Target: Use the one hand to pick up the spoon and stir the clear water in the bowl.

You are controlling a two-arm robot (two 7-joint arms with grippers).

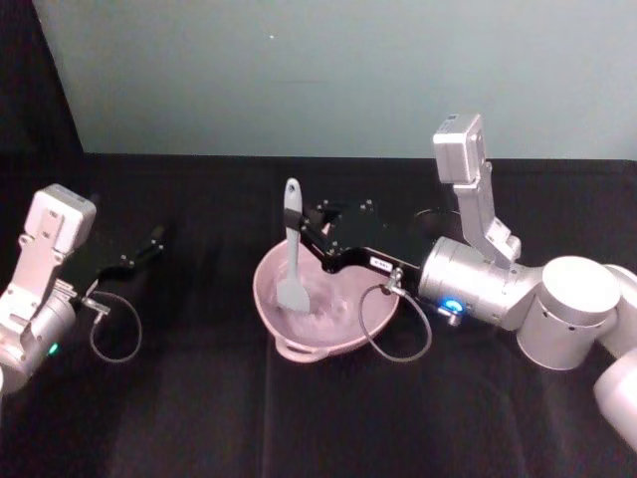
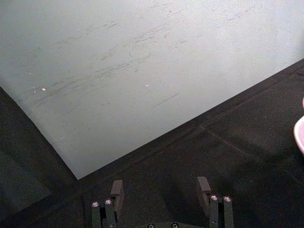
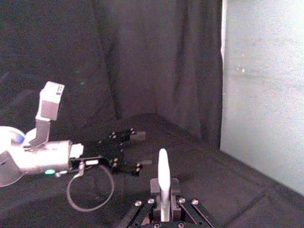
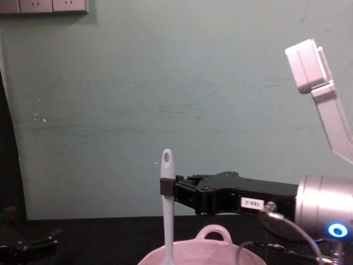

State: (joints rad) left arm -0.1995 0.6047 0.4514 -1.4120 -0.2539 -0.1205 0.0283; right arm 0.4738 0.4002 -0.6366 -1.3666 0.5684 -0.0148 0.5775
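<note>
The pale pink bowl (image 1: 383,311) sits at the table's middle, its loop handle (image 4: 214,232) toward the chest camera. The white spoon (image 1: 292,261) stands almost upright, its broad head down inside the bowl. My right gripper (image 1: 297,225) reaches in from the right and is shut on the spoon's handle (image 4: 166,182) just below the holed tip; the handle (image 3: 163,178) rises between its fingers in the right wrist view. My left gripper (image 1: 154,239) is parked at the far left, open with nothing between its fingers (image 2: 117,191).
A pale green wall (image 1: 328,70) closes off the back of the black table (image 1: 199,408). Cable loops hang from both wrists, the right one (image 1: 393,324) draping over the bowl's right rim. The bowl's edge (image 2: 300,135) shows in the left wrist view.
</note>
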